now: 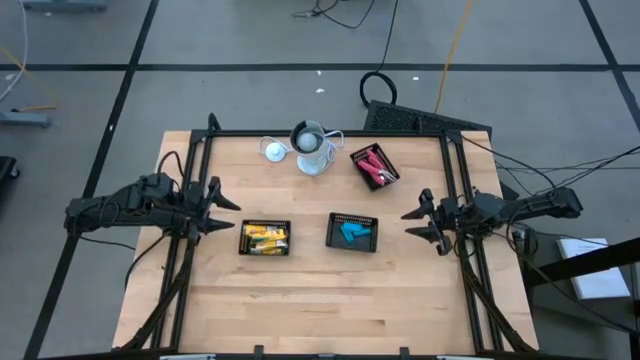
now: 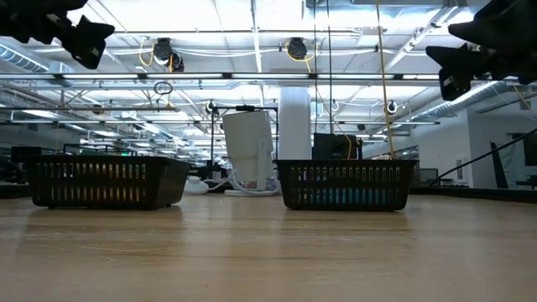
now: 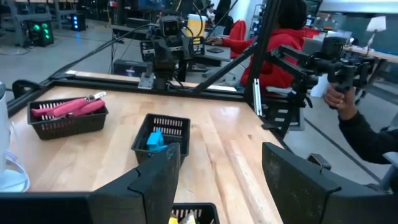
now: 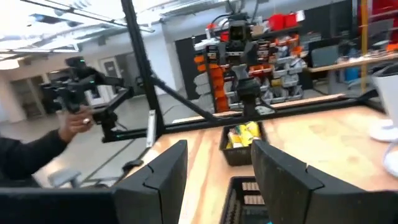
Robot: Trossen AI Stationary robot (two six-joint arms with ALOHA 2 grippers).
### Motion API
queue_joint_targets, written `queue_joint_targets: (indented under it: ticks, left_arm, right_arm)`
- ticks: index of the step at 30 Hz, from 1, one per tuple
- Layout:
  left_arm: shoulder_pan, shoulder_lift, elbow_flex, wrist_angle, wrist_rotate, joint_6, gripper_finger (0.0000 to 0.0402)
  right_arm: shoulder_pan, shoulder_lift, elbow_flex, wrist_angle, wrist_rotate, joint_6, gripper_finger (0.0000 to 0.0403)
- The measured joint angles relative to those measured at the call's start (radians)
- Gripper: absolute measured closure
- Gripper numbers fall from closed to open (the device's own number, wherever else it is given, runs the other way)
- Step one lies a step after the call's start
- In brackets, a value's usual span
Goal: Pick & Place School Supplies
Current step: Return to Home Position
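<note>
The yellow-and-black pieces [image 1: 264, 238] lie in a black mesh tray [image 1: 243, 246] left of centre. The light-blue pieces [image 1: 353, 232] lie in a second mesh tray [image 1: 334, 240] at the centre. The red-handled tools [image 1: 372, 165] lie in a third tray [image 1: 388, 159] at the far right. My left gripper [image 1: 222, 215] is open and empty, raised at the table's left side. My right gripper [image 1: 418, 226] is open and empty, raised at the table's right side. The trays also show in the left wrist view, the blue tray [image 3: 163, 130] and the red-tool tray [image 3: 66, 118].
A white lamp-like device [image 1: 312, 150] and a round white disc [image 1: 273, 150] stand at the table's far middle. Black frame rails [image 1: 450, 180] run along both sides. A person's hand [image 3: 339, 102] holds a controller beyond the table. Bare wood lies along the near edge [image 1: 320, 310].
</note>
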Motion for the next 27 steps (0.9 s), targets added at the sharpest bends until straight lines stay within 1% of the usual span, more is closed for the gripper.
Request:
queue_joint_targets:
  ticks: [5,9,12,16,21,24,25,27]
  left_arm:
    - [0.000,0.000,0.000,-0.001,0.000,0.020,0.0169]
    - [0.014,0.000,0.000,-0.033,0.000,0.019,0.0169]
    - [0.045,0.000,0.000,-0.033,0.005,0.016,0.0169]
    - [0.095,0.000,0.000,-0.032,0.060,0.032,0.0169]
    - [0.174,0.000,-0.001,-0.031,0.111,0.048,0.0169]
    - [0.232,0.000,-0.021,-0.021,0.141,0.065,0.0169]
    - [0.251,0.000,-0.030,-0.011,0.154,0.063,0.0169]
    - [0.291,0.000,-0.057,0.029,0.192,0.054,0.0169]
  right_arm:
    - [0.000,0.000,0.000,-0.020,-0.065,0.042,0.0234]
    - [0.000,-0.005,0.005,-0.020,-0.205,0.061,0.0234]
    - [0.000,-0.028,0.006,-0.017,-0.270,0.061,0.0234]
    - [0.000,-0.063,0.006,-0.046,-0.279,0.050,0.0234]
    - [0.000,-0.117,0.006,-0.122,-0.277,0.035,0.0234]
    - [0.000,-0.114,0.006,-0.122,-0.274,0.019,0.0234]
    - [0.000,-0.114,0.006,-0.116,-0.267,0.013,0.0234]
    - [0.000,-0.114,0.006,-0.124,-0.220,0.002,0.0234]
